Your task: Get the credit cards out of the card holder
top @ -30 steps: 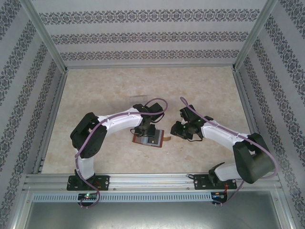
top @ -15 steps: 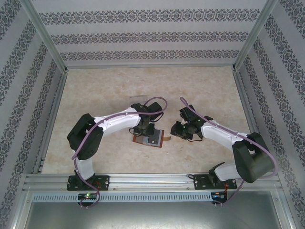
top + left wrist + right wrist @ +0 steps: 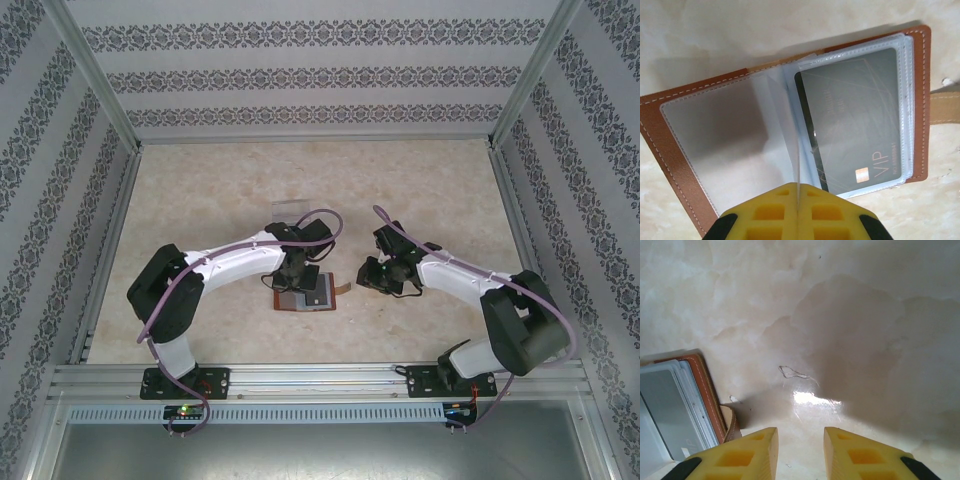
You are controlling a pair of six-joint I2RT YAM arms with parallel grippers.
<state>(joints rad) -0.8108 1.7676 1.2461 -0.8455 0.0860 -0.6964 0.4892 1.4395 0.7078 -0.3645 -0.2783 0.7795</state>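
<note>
**A:** Where is the card holder (image 3: 303, 295)?

**B:** It lies open flat around the middle of the desk (image 3: 840, 315), nearer the near edge. A grey credit card (image 3: 855, 125) marked VIP sits in the clear pockets (image 3: 907, 100) on its right half.

**A:** And the grippers?

**B:** The left gripper (image 3: 797, 189) is pinched together on a thin clear sleeve (image 3: 790, 110) at the spine. The right gripper (image 3: 800, 440) hangs over bare desk just right of the holder, jaws apart and empty.

**A:** How will the card handle?

**B:** Probably light, stiff and slick, inside floppy plastic. Grip its exposed edge while the leather is pinned.
</note>
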